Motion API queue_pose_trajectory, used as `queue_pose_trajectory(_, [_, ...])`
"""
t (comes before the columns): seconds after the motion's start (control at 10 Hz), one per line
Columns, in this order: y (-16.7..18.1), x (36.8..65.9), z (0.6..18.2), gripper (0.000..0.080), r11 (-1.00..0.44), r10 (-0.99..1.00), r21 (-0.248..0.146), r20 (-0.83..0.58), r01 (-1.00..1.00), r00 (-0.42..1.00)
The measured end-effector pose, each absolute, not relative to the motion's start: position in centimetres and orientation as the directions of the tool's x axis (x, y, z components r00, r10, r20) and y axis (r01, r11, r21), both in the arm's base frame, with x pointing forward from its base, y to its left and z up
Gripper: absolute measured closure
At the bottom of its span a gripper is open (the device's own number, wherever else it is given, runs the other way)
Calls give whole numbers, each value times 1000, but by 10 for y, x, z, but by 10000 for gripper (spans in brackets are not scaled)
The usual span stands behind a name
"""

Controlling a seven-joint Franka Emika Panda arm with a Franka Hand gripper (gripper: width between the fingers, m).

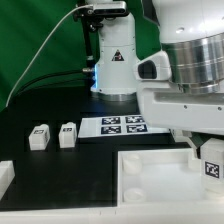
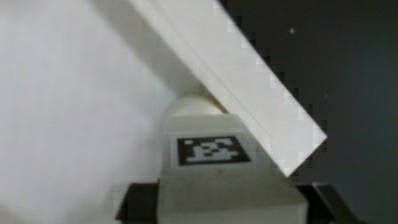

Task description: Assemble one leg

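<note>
**A:** Exterior view first. How far along?

**B:** The leg (image 1: 212, 162) is off the table (image 1: 70, 165) and in the gripper (image 1: 207, 156). It hangs at the tray (image 1: 150, 182) edge on the exterior view's right, towards the table's near edge. I judge the pickup and carry done, and the fitting into the tray not done. I cannot tell from here whether the leg touches the tray.

**A:** Other parts?

**B:** The first spare block (image 1: 38, 137) and the second spare block (image 1: 67, 133) lie side by side, towards the table's edge on the exterior view's left. Both are well apart from the tray. The marker board (image 1: 122, 125) lies flat just beside them, to their right.

**A:** Wrist view. Grip state?

**B:** The dark fingers (image 2: 137, 205) sit close on either flank of the leg, with no gap visible on either side. Entered as closed onto the leg.

**A:** Appearance of the leg?

**B:** It is white and smooth, with flat sides and a rounded far end. A black-and-white square tag faces the camera, slightly blurred. The rounded end meets the tray's raised rim, which crosses the picture on a slant. It may be touching the rim or just beside it; I cannot tell which. No corner hole is visible here.

**A:** What is left?

**B:** By my estimate, aligning the leg at a corner and seating it.
</note>
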State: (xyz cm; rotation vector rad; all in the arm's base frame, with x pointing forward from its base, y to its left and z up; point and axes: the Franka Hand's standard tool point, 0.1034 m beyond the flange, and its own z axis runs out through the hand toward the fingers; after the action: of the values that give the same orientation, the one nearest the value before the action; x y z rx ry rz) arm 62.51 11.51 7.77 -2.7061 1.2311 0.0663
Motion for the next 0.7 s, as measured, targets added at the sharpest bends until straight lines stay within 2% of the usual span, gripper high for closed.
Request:
queue_pose_trajectory(0.1, [116, 625, 78, 499, -541, -823, -135, -119, -830, 556])
queue_pose_trajectory(0.3, [120, 624, 76, 499, -170, -965, -140, -176, -975, 194])
queue_pose_trajectory(0.5, [119, 624, 76, 499, -55, -974, -138, -211, -989, 83])
queue_pose_trajectory(0.6, [119, 624, 75, 499, -97, -970, -146, -206, -985, 126])
queue_pose_trajectory(0.7, [120, 624, 75, 395, -128, -967, -152, -201, -980, 157])
